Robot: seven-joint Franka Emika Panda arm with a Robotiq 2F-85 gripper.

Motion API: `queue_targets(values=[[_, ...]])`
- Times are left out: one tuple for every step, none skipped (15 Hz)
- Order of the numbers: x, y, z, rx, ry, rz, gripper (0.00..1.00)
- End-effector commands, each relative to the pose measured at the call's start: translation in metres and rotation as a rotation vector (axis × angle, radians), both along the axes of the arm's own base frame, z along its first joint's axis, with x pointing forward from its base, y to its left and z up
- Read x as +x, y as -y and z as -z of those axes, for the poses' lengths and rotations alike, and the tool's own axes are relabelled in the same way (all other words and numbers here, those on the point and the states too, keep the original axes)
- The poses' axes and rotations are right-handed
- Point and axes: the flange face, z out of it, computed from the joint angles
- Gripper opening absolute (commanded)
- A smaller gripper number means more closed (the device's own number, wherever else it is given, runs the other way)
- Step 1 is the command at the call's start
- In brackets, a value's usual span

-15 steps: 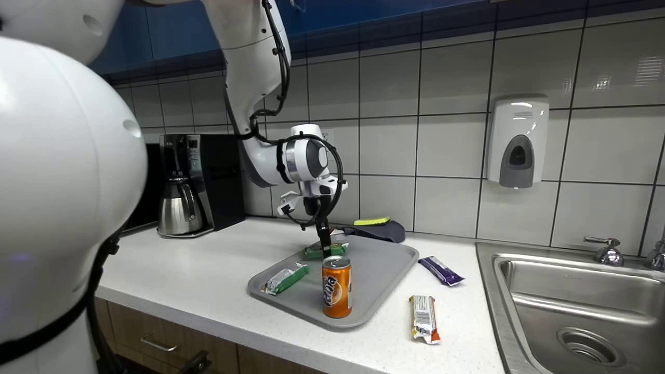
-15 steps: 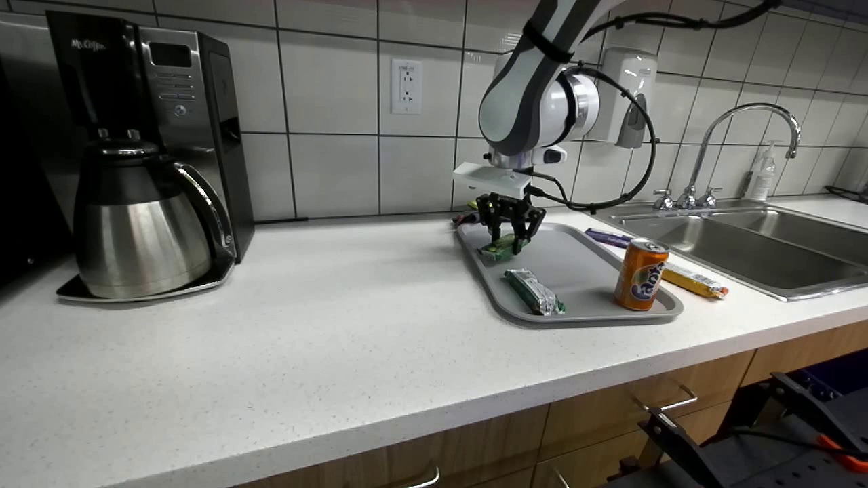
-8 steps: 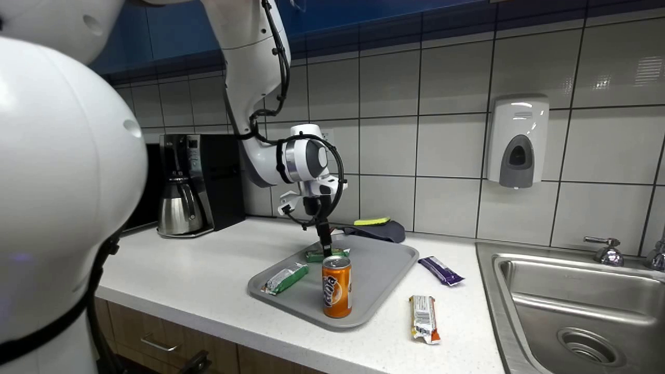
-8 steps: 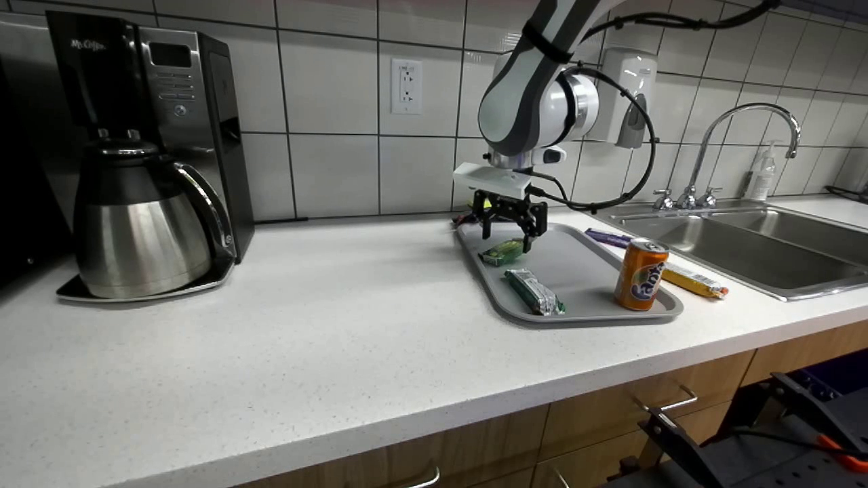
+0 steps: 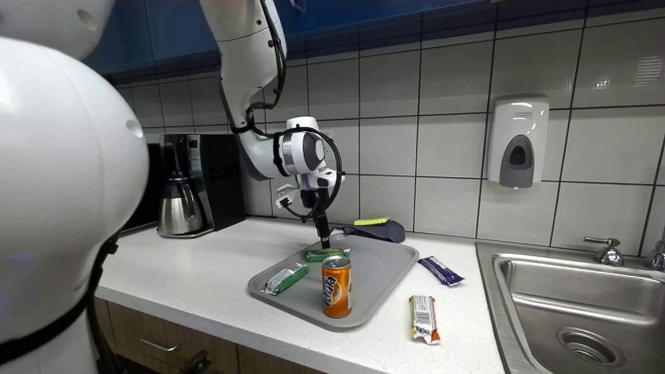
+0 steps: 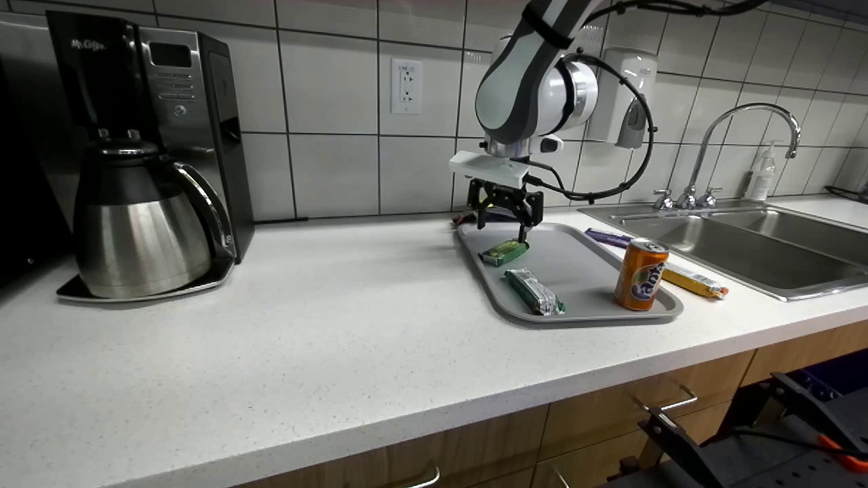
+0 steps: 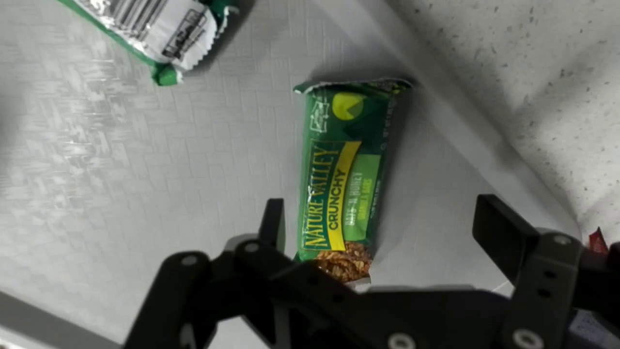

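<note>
While black two-finger tool [image 7: 386, 224] hangs spread w/ nothing gripped, green oblong foil-wrapped granola bar [image 7: 339, 179] lies just below on gray rect. plastic tray [image 6: 582, 271]. Step's prob. a hover; next move calls for clearance around bar.

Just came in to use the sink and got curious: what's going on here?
A robot arm has its gripper open over a Nature Valley Crunchy Oats 'n Honey granola bar, which lies on a gray tray; nothing is held. A second green-wrapped bar and an upright Fanta can are on the tray. A purple bar and a yellow bar lie on the counter beside it.
</note>
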Motion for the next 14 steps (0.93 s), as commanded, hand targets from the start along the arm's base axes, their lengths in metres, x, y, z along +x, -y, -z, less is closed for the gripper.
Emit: queue_targets(values=[[-0.009, 0.003, -0.024, -0.010, 0.010, -0.027, 1.00], [-0.009, 0.005, -0.028, -0.011, 0.015, -0.026, 1.00], [-0.009, 0.006, -0.031, -0.011, 0.018, -0.025, 1.00], [-0.009, 0.008, -0.035, -0.013, 0.023, -0.022, 1.00], [-0.010, 0.010, -0.039, -0.010, 0.030, -0.022, 1.00], [-0.010, 0.012, -0.043, -0.008, 0.032, -0.021, 1.00], [-0.011, 0.012, -0.046, -0.004, 0.031, -0.031, 1.00], [-0.001, 0.009, -0.032, 0.003, 0.038, -0.003, 1.00], [-0.001, 0.009, -0.035, 0.003, 0.041, -0.006, 1.00], [-0.001, 0.009, -0.037, 0.004, 0.043, -0.008, 1.00], [-0.002, 0.009, -0.038, 0.004, 0.043, -0.009, 1.00], [-0.002, 0.009, -0.038, 0.004, 0.043, -0.009, 1.00], [-0.003, 0.009, -0.037, 0.004, 0.042, -0.009, 1.00], [-0.003, 0.009, -0.037, 0.004, 0.040, -0.010, 1.00]])
